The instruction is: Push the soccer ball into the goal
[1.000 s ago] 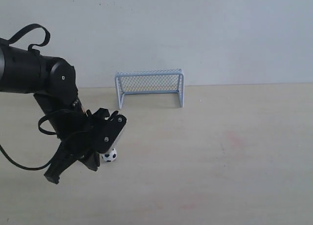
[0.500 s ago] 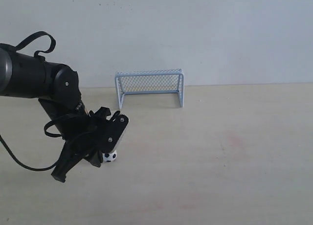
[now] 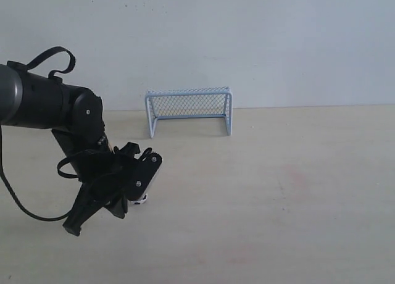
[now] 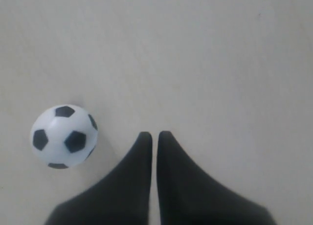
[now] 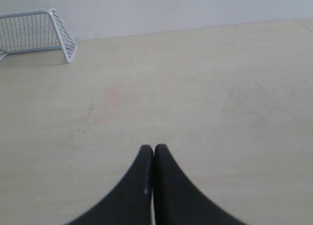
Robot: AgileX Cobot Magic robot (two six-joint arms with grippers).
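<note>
The soccer ball (image 4: 64, 136), white with black patches, lies on the pale wooden table just to one side of my left gripper (image 4: 154, 134). That gripper's dark fingers are shut with only a hairline gap and hold nothing. In the exterior view the left gripper (image 3: 131, 200) reaches down to the table at the left, and only a sliver of the soccer ball (image 3: 142, 199) shows at its right edge. The goal (image 3: 188, 109) stands at the back against the wall, mouth facing forward. My right gripper (image 5: 153, 147) is shut on nothing, with the goal (image 5: 36, 32) far off.
A white wall runs behind the table (image 3: 296, 191). A black cable (image 3: 24, 213) loops down from the left arm. The right arm is out of the exterior view.
The left arm has shifted slightly right and lower, and its gripper now covers most of the ball in the exterior view. The ball has stayed where it was.
</note>
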